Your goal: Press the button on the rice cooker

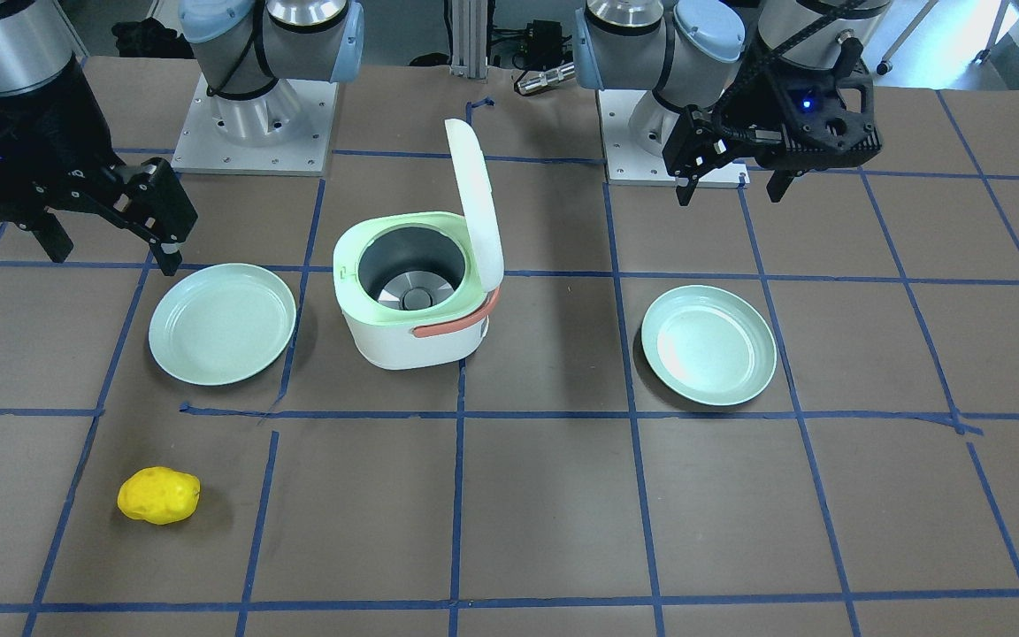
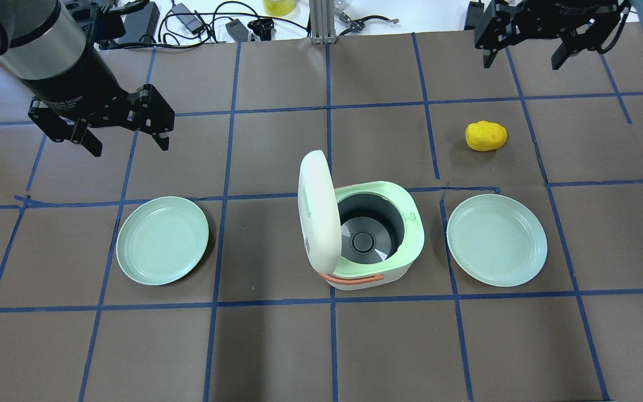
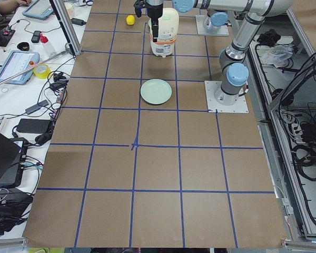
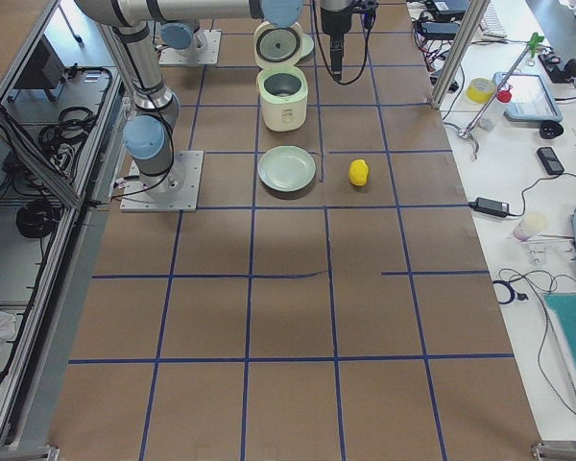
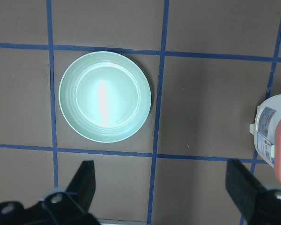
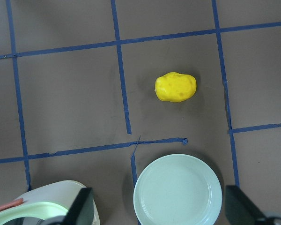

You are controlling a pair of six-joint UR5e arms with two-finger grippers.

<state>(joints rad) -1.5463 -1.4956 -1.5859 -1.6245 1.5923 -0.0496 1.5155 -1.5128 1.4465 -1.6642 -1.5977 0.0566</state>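
- White rice cooker with mint-green rim [image 2: 405, 234] sits mid-table, between two pale green round plates, touching neither.
- Its white lid [image 2: 318, 212] stands open, roughly upright, on the robot's-left side. The grey inner pot is exposed and the orange handle [image 2: 355, 278] lies along the lid side.
- Button can't be made out in any view.
- Left gripper [image 2: 130, 142] hangs above the table, fingers spread wide, holding nothing. It is well apart from the cooker, out on the lid side.
- Left wrist view looks straight down on the left plate [image 5: 105, 96], with the cooker's wall at the right edge.
- Right gripper [image 2: 521, 61] is also raised, wide open and empty, well clear of the cooker on the other side.
- Right plate [image 2: 496, 240] sits just beside the cooker.
- Yellow lumpy potato-shaped object [image 2: 485, 135] lies beyond that plate, apart from it.
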